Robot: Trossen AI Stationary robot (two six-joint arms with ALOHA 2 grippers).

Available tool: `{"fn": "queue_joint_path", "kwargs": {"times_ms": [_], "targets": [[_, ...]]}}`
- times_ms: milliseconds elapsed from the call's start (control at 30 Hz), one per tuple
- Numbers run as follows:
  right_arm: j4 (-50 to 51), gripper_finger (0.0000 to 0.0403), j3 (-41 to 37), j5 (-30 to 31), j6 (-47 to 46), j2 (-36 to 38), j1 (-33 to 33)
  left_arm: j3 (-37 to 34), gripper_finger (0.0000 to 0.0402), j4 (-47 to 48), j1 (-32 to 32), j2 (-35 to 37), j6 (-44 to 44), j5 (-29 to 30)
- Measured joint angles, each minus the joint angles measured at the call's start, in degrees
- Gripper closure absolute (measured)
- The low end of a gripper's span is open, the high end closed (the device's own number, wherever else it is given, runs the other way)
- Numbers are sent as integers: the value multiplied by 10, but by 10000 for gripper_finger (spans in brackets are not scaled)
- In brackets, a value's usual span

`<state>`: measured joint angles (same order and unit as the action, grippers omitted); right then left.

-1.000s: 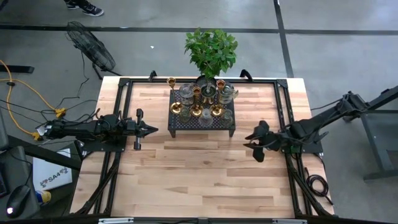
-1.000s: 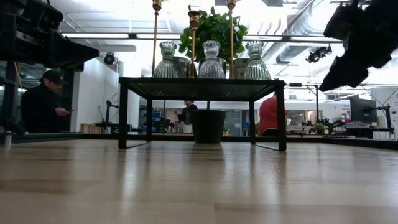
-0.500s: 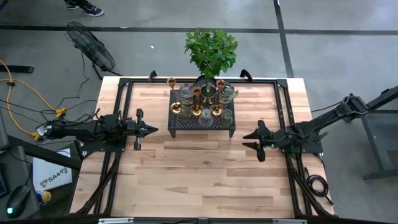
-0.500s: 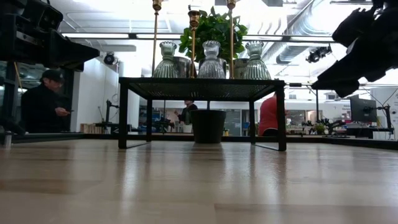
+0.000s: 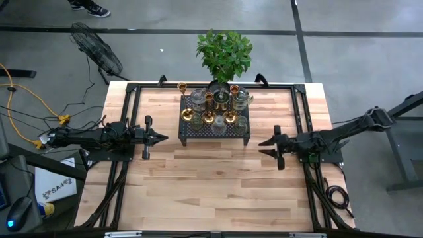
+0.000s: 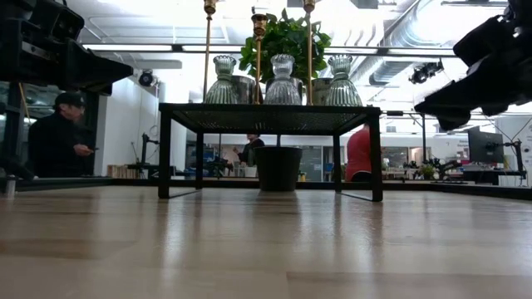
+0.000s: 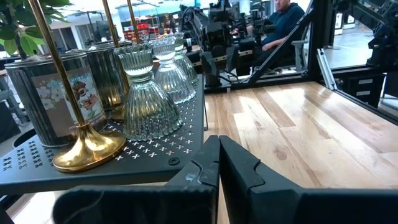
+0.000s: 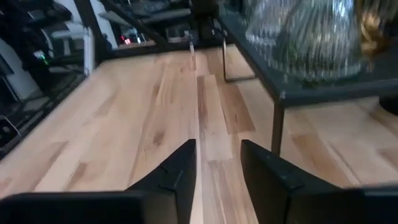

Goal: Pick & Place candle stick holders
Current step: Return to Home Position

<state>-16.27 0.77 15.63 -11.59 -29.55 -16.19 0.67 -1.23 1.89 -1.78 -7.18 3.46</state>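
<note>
- From above: a pale wooden table (image 5: 211,192) has a black metal stand full of little holes (image 5: 215,130) near its far edge. All the candle stick holders (image 5: 213,108) are packed close together on top of the stand: gold ones, shiny silver ones and glass ones. A leafy green potted plant (image 5: 225,51) sits just behind the stand.
- The left gripper (image 5: 164,137) hangs over the left side of the table. It points at the stand and is well apart from it. Its two fingers are pressed together with nothing between them.
- The right gripper (image 5: 266,148) hangs over the right side, near the stand's front corner but not touching it. Its fingers are spread a little and hold nothing.
- From table height: three ribbed glass holders (image 6: 283,80) stand in a row on the stand. Three tall thin brass sticks (image 6: 258,50) rise up among them. Both arms hang high above the wood. A person in dark clothes (image 6: 54,137) is in the room behind.
- From the left wrist: the closed fingers point at the stand's side. A brass stick's round gold base (image 7: 87,149) sits just beside a ribbed glass holder.
- From the right wrist: bare wood shows in the gap between the spread fingers. The stand's corner leg is near.
</note>
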Motion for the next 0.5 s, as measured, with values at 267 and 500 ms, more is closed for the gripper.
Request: {"fn": "queue_joint_path", "kwargs": {"times_ms": [267, 500], "targets": [[27, 342, -3, -35, 40, 45, 19, 0, 402, 0, 0, 0, 0, 0], [79, 396, -3, -80, 73, 91, 41, 0, 402, 0, 0, 0, 0, 0]]}}
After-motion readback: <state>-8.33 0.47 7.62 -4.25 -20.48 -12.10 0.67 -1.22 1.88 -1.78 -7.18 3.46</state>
